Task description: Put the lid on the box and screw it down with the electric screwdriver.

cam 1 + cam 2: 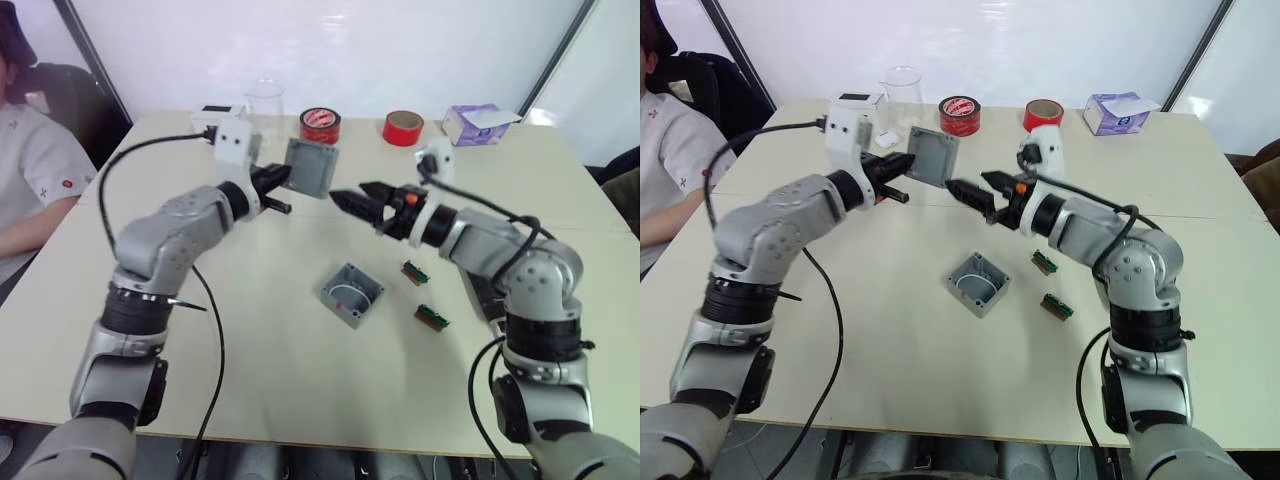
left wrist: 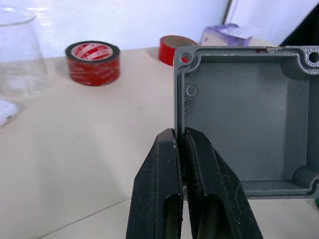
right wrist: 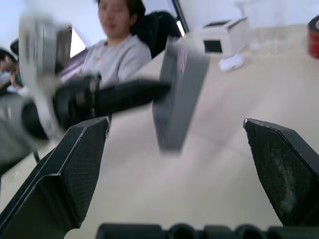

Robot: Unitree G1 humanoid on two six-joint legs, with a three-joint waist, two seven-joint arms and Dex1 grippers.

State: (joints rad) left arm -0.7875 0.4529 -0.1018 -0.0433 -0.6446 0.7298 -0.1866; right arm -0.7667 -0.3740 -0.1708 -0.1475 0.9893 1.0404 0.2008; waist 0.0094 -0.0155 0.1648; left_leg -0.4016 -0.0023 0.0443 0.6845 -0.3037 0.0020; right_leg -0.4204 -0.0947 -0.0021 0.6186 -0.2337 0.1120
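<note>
My left gripper (image 1: 282,182) is shut on one edge of the lid (image 1: 311,166), a shallow grey metal square held upright in the air above the table's far half. In the left wrist view the two black fingers (image 2: 164,164) pinch the lid (image 2: 249,124) by its rim, hollow side facing the camera. My right gripper (image 1: 343,199) hangs open just right of the lid, pointing at it, with nothing between its fingers (image 3: 75,164). The box (image 1: 352,294), a deep grey enclosure with a white wire loop inside, sits open on the table below both grippers. The electric screwdriver is partly hidden behind my right arm.
Two small green circuit boards (image 1: 416,272) (image 1: 432,318) lie right of the box. Along the far edge stand a white box (image 1: 215,115), a glass beaker (image 1: 265,100), a red-and-black tape roll (image 1: 320,125), a red tape roll (image 1: 403,127) and a tissue pack (image 1: 475,123). A person (image 1: 30,170) sits at the left.
</note>
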